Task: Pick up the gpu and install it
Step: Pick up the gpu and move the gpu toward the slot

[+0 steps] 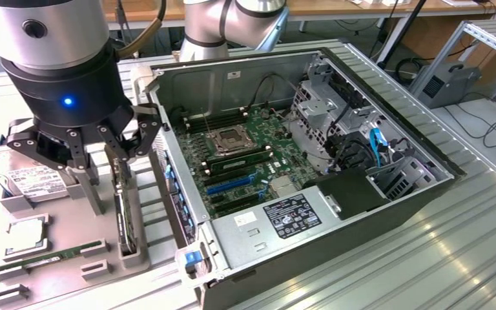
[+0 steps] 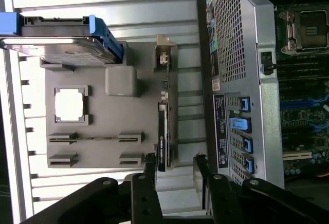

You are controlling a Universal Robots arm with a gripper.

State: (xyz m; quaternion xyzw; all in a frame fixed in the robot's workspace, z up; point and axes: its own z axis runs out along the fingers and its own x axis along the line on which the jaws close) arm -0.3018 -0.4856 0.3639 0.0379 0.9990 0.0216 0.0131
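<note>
The gpu (image 1: pixel 124 223) (image 2: pixel 163 131) stands on edge in a slot of the grey parts holder (image 1: pixel 59 287) (image 2: pixel 131 113), a thin dark card with a silver bracket at one end. My gripper (image 1: pixel 106 184) (image 2: pixel 175 166) hangs just above the card's near end, open, with one finger on each side of the card. Nothing is held between the fingers (image 2: pixel 150 168). The open computer case (image 1: pixel 420 194) lies to the exterior view's right, its motherboard (image 1: pixel 257 152) and blue expansion slots (image 1: pixel 230 185) exposed.
On the same holder sit a hard drive with a blue caddy (image 1: pixel 26 177) (image 2: pixel 61 44), a square processor (image 1: pixel 26 234) (image 2: pixel 69 105) and a narrow RAM stick (image 1: pixel 37 261) (image 2: pixel 95 139). The case's perforated back wall (image 2: pixel 236 70) runs close beside the gpu. Ribbed metal table (image 1: pixel 454 258) surrounds everything.
</note>
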